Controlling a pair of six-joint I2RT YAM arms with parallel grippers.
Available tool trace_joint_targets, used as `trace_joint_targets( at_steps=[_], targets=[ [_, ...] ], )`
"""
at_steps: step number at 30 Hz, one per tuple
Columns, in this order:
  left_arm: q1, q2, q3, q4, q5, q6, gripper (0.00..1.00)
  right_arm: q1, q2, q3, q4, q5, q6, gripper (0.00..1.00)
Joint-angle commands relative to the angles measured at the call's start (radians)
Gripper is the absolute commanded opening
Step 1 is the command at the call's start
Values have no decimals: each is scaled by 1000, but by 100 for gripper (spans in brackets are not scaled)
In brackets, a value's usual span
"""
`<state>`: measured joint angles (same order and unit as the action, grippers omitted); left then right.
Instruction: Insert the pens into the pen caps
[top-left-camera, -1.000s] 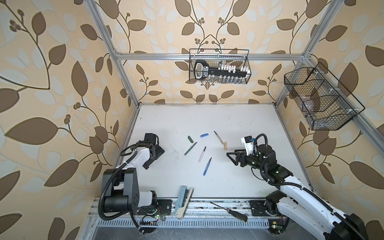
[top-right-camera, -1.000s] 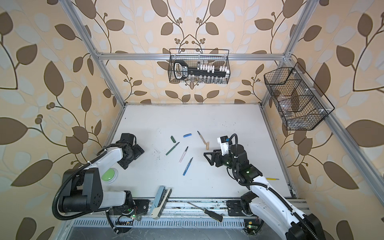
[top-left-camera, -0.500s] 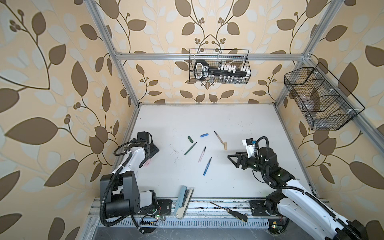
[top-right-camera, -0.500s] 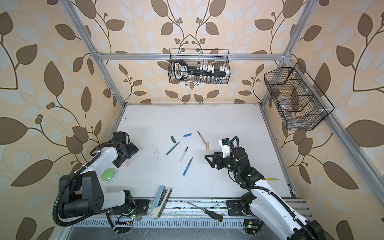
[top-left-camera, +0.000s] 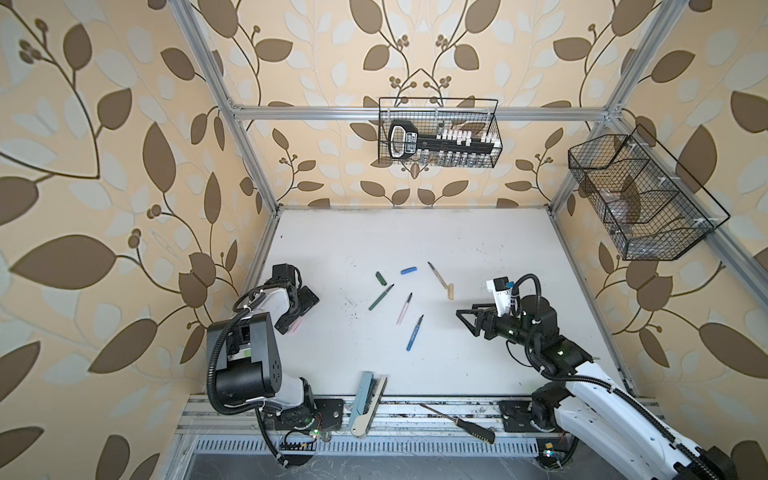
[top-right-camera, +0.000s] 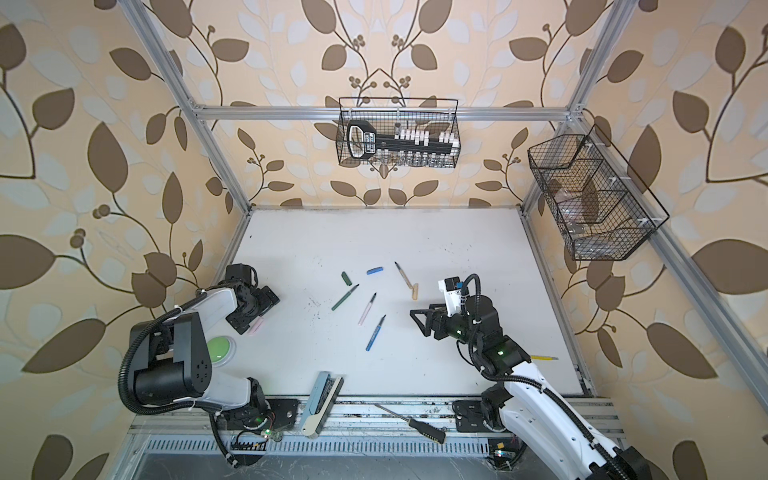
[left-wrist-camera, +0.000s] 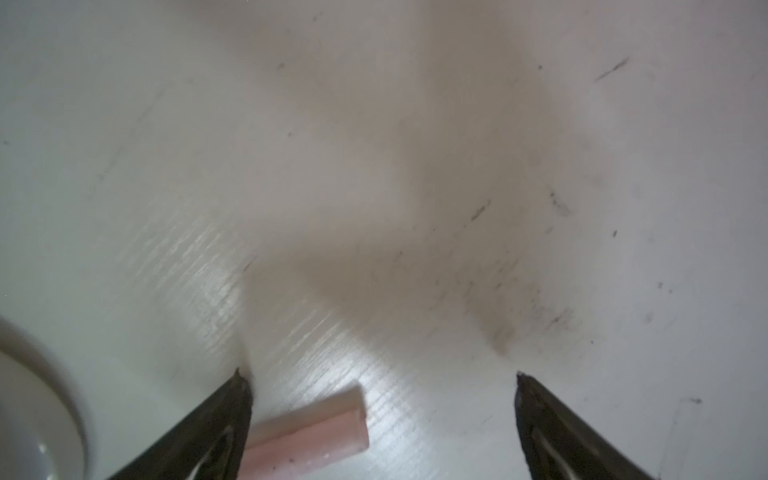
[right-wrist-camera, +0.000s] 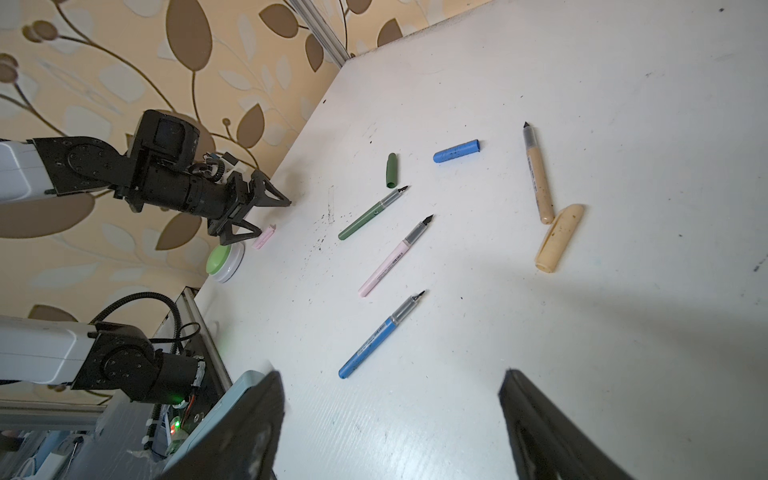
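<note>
Four pens lie uncapped mid-table: green (top-left-camera: 381, 297), pink (top-left-camera: 404, 308), blue (top-left-camera: 414, 333) and tan (top-left-camera: 437, 275). The green cap (top-left-camera: 379, 277) and blue cap (top-left-camera: 409, 271) lie just beyond them, and the tan cap (top-left-camera: 450, 291) touches the tan pen's end. The pink cap (left-wrist-camera: 307, 436) lies at the left, between the spread fingers of my open left gripper (left-wrist-camera: 382, 376), closer to one finger and touching neither. In both top views that gripper (top-right-camera: 259, 314) is low over the cap (top-right-camera: 255, 325). My right gripper (top-left-camera: 466, 323) hovers open and empty, right of the pens.
A green push button (top-right-camera: 218, 350) sits near the left arm's base. A pale blue stapler-like tool (top-left-camera: 365, 401) and a black-handled screwdriver (top-left-camera: 457, 422) lie at the front rail. A yellow hex key (top-right-camera: 544, 357) lies at the right. Wire baskets (top-left-camera: 438, 133) hang on the walls.
The left arm has shifted near the table's left edge and its gripper now straddles the pink cap. The right arm has hardly moved.
</note>
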<state>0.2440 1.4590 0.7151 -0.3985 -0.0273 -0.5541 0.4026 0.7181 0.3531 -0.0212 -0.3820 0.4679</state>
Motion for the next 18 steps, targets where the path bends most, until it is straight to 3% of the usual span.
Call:
trace_joint_targets(
  at_steps=[1, 5, 10, 18],
  targets=[
    [4, 12, -66, 3, 157, -49, 99, -4, 7, -20, -2, -2, 5, 83],
    [1, -50, -145, -10, 217, -110, 99, -4, 11, -22, 4, -8, 11, 83],
    [2, -160, -177, -94, 118, -129, 99, -4, -5, -29, 4, -17, 18, 82],
    [3, -184, -190, -147, 63, -166, 99, -3, -34, -26, -14, -20, 22, 82]
  ],
)
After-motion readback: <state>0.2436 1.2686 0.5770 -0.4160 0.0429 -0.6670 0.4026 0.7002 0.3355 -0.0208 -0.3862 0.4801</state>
